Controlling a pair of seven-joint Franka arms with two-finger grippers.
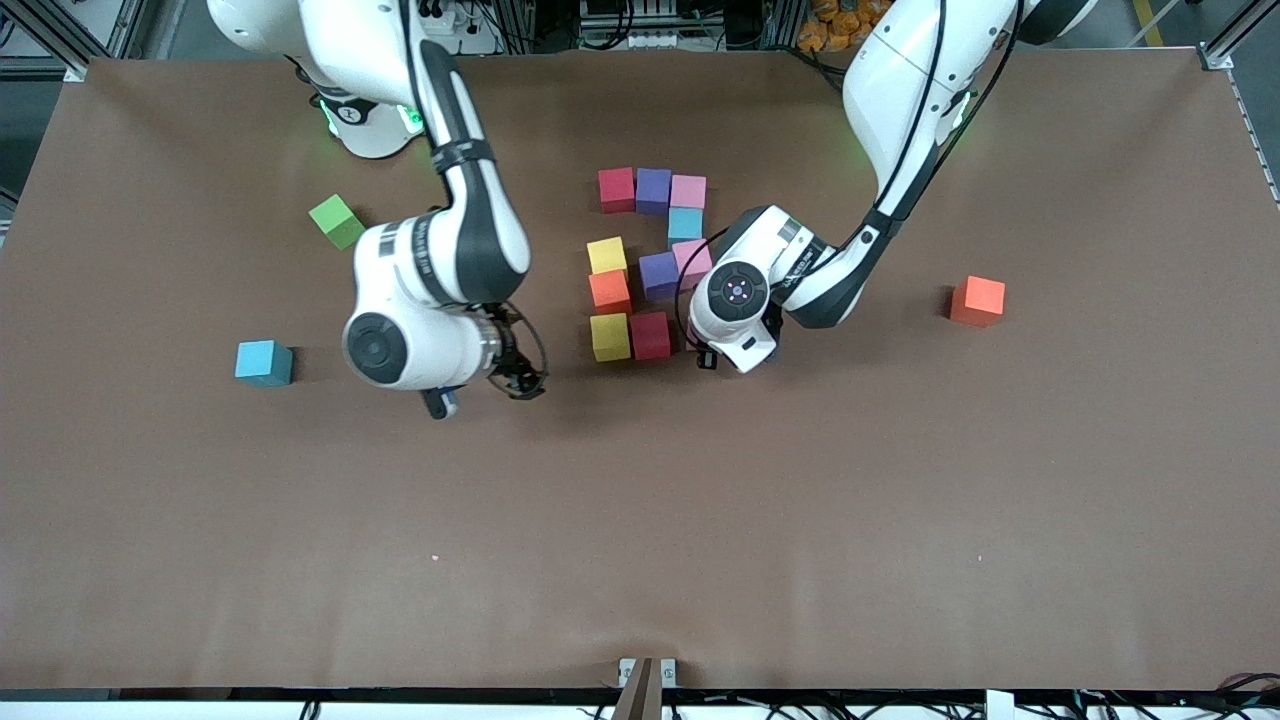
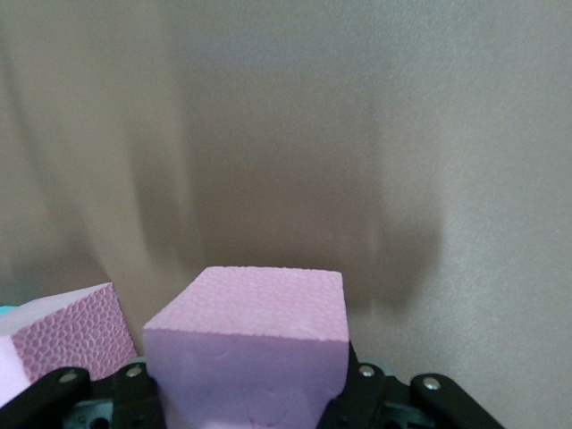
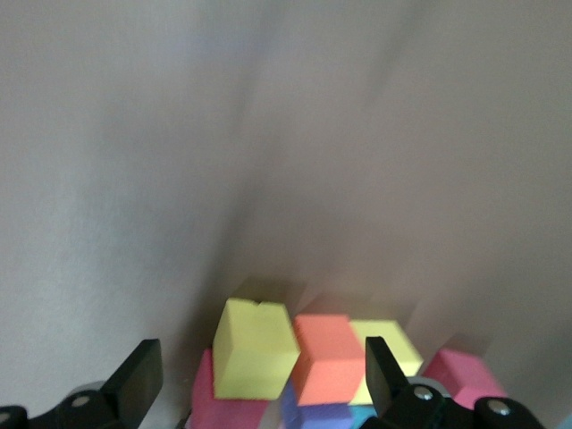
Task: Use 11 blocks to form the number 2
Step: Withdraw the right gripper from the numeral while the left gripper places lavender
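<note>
Now the left gripper (image 1: pixel 722 352) clamps a pink block (image 2: pixel 246 344) just beside the red block (image 1: pixel 650 335) at the figure's bottom row, mid-table, the empty slot directly below, while the right gripper (image 1: pixel 487 388) moves wide open nearby.

From the front view, the left hand (image 1: pixel 735 350) is covered by its own wrist housing, so only a fingertip and a sliver of the pink block (image 2: pixel 246 353) it holds can be seen there; the left wrist view shows more of that block, and its lower part is cut off by the picture's edge. A second pink block (image 2: pixel 63 335) in that view is also cropped at the edge. In the right wrist view the blocks are soft and smeared, and the red block (image 3: pixel 223 407), the purple block (image 3: pixel 313 416) and another pink block (image 3: pixel 465 375) run off the frame. The right hand (image 1: pixel 480 390) is plainly visible beside its wrist in the front view.
</note>
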